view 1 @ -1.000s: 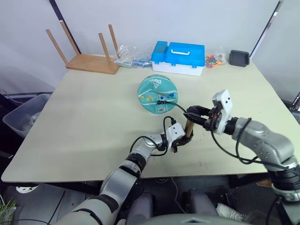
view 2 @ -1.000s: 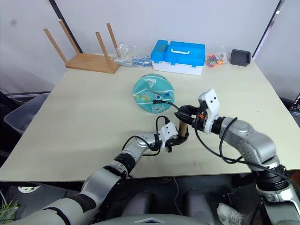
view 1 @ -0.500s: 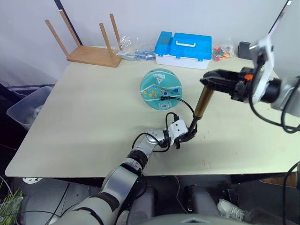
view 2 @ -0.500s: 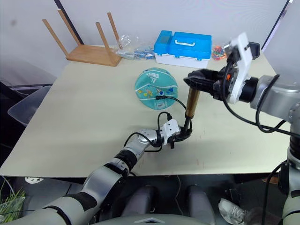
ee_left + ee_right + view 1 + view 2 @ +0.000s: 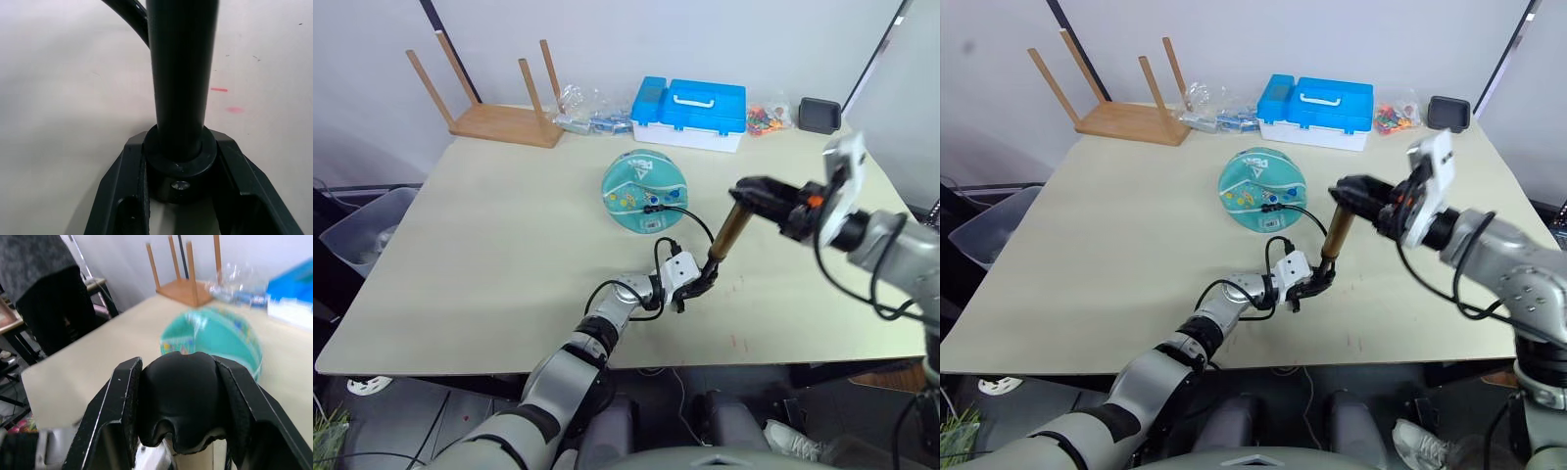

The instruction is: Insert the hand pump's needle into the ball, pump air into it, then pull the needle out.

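Note:
The teal ball (image 5: pixel 644 193) rests mid-table. The hand pump (image 5: pixel 728 232) stands tilted in front of it, gold barrel raised on a black rod. Its thin black hose (image 5: pixel 690 213) curves back to the ball's near face, where the hose end sits against it. My left gripper (image 5: pixel 700 284) is shut on the pump's black lower end (image 5: pixel 181 171), down on the table. My right gripper (image 5: pixel 754 191) is shut on the black handle (image 5: pixel 178 396) at the top. The right wrist view has the ball (image 5: pixel 215 333) behind the handle.
A blue toolbox (image 5: pixel 688 113), an upturned wooden stool (image 5: pixel 499 113), clear plastic bags (image 5: pixel 587 113), small colourful pieces (image 5: pixel 764 119) and a black tray (image 5: pixel 819 115) line the table's far edge. A grey bin (image 5: pixel 362 240) stands left of the table.
My right gripper pulled the handle and barrel up high, then came partway down again. The left gripper kept the pump's lower end on the table. The camera shifted.

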You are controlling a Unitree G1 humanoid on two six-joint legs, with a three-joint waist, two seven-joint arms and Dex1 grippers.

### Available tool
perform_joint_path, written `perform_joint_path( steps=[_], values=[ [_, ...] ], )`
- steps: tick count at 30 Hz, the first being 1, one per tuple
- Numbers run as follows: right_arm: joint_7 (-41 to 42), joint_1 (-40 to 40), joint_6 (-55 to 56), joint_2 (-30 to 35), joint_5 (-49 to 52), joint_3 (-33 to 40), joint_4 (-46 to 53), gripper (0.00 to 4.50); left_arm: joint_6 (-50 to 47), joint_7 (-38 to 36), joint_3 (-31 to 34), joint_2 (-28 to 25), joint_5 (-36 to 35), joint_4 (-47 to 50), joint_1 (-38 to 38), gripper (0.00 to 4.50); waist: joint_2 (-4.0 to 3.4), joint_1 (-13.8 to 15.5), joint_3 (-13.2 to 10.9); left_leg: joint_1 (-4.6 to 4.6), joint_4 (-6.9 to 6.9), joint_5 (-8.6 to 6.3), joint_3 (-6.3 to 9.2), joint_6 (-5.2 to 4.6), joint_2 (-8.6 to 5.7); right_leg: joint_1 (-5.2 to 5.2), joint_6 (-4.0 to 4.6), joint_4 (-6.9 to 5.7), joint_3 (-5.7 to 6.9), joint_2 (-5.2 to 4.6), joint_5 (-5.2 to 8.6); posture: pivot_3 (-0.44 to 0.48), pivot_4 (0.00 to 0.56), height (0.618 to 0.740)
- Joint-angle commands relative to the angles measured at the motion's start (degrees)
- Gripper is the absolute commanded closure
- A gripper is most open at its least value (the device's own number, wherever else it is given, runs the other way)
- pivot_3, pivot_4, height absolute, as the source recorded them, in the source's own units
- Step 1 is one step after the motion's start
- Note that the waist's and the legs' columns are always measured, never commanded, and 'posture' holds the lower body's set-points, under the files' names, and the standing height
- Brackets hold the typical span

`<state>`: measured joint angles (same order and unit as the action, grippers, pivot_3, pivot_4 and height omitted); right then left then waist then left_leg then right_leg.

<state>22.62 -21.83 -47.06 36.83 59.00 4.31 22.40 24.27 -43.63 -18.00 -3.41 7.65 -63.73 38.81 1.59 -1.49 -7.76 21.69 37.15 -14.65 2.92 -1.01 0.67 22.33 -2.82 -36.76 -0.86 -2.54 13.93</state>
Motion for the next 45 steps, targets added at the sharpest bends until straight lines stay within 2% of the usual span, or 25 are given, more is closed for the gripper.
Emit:
perform_joint_path(
  steps=[1,5,9,12,16,19,22,25,30,37,40,45],
  values=[
    [1.47,6.29,1.07,-2.48,-11.52,-10.13,-7.85,2.86,-2.63,-1.00,-1.48,-1.66,3.09,-4.14,-3.15,3.41,0.05,-0.11,0.46,-0.01,-0.06,0.00,-0.01,0.00,-0.04,0.00,-0.03,0.00,-0.01,0.01,-0.02,0.000,0.150,0.740],
    [4.51,8.97,6.89,-5.78,-21.13,-16.60,-15.25,2.87,-2.85,-0.89,-1.58,-1.51,3.25,-4.03,-3.32,3.41,0.17,-0.29,0.81,-0.19,-0.16,0.00,0.04,0.00,-0.07,-0.14,-0.05,0.02,0.03,0.07,-0.02,0.000,0.150,0.740],
    [5.01,8.15,7.82,-6.68,-22.54,-14.24,-13.85,2.87,-2.99,-0.92,-1.52,-1.50,3.32,-4.07,-3.34,3.41,0.20,-0.47,0.97,-0.93,-0.50,-0.01,0.04,0.02,-0.04,-0.67,0.28,0.14,0.05,0.05,0.20,0.000,0.150,0.740],
    [4.87,5.45,5.55,-5.11,-19.74,-9.84,-8.81,2.87,-3.07,-0.86,-1.50,-1.55,3.42,-4.38,-3.23,3.41,0.09,-0.36,0.91,-0.96,-0.64,-0.01,0.12,0.02,0.00,-0.68,0.31,0.14,0.12,0.04,0.24,0.000,0.150,0.740],
    [4.21,-1.31,-1.35,0.25,-13.74,-2.55,-1.36,2.87,-3.18,-0.70,-1.51,-1.50,3.58,-4.87,-3.09,3.41,-0.30,-0.16,0.35,-0.83,-0.65,0.00,0.12,0.03,-0.07,-0.63,0.25,0.14,0.13,-0.06,0.20,0.000,0.150,0.740],
    [1.99,-7.93,-7.43,3.35,-5.60,3.99,1.86,2.87,-3.12,-0.62,-1.65,-1.47,3.73,-5.18,-3.17,3.41,-0.46,0.48,-0.22,-0.62,-0.63,0.00,0.11,0.03,-0.16,-0.47,0.16,0.15,0.13,-0.19,0.18,0.000,0.150,0.740],
    [-1.28,-14.01,-12.33,5.45,3.42,9.65,2.11,2.87,-2.99,-0.77,-1.67,-1.47,3.69,-5.40,-3.24,3.41,-0.59,0.91,-0.37,0.18,-0.51,0.02,0.18,0.03,-0.32,0.26,0.01,0.10,0.13,-0.20,0.05,0.000,0.150,0.740],
    [-5.76,-21.36,-16.63,9.70,14.68,15.18,-0.62,2.87,-3.23,-1.31,-1.13,-1.40,3.06,-5.49,-3.43,3.41,-0.67,1.16,-0.74,0.44,-0.41,0.02,0.28,0.02,-0.38,0.38,0.24,0.08,0.19,-0.29,-0.09,0.000,0.150,0.740],
    [-10.95,-26.53,-20.02,14.81,22.04,15.75,-3.35,2.87,-3.07,-1.62,-1.18,-1.54,2.96,-5.38,-3.31,3.41,-0.51,1.09,-0.94,0.53,-0.36,0.01,0.30,0.01,-0.36,0.41,0.23,0.13,0.27,-0.37,-0.09,0.000,0.150,0.740],
    [-12.86,-16.79,-18.23,9.03,20.43,10.31,-1.04,2.87,-3.15,-1.75,-1.11,-1.36,2.87,-5.08,-3.30,3.41,-0.38,0.81,-0.85,0.50,-0.30,0.01,0.32,0.01,-0.33,0.32,0.22,0.12,0.29,-0.26,-0.08,0.000,0.150,0.740],
    [-7.85,-6.90,-13.37,7.60,7.57,1.25,0.07,2.87,-3.29,-1.76,-1.00,-1.24,2.68,-4.72,-3.62,3.41,-0.11,0.69,-0.48,0.38,-0.30,0.01,0.33,0.01,-0.32,0.24,0.16,0.08,0.30,-0.20,-0.03,0.000,0.150,0.740],
    [-1.57,1.16,-4.60,4.83,-7.04,-9.80,-4.65,2.87,-3.55,-1.57,-0.81,-1.08,2.46,-4.32,-3.80,3.41,-0.05,0.43,-0.07,0.01,-0.37,0.01,0.26,0.00,-0.23,0.00,-0.05,0.08,0.26,-0.12,0.10,0.000,0.150,0.740]
  ],
)
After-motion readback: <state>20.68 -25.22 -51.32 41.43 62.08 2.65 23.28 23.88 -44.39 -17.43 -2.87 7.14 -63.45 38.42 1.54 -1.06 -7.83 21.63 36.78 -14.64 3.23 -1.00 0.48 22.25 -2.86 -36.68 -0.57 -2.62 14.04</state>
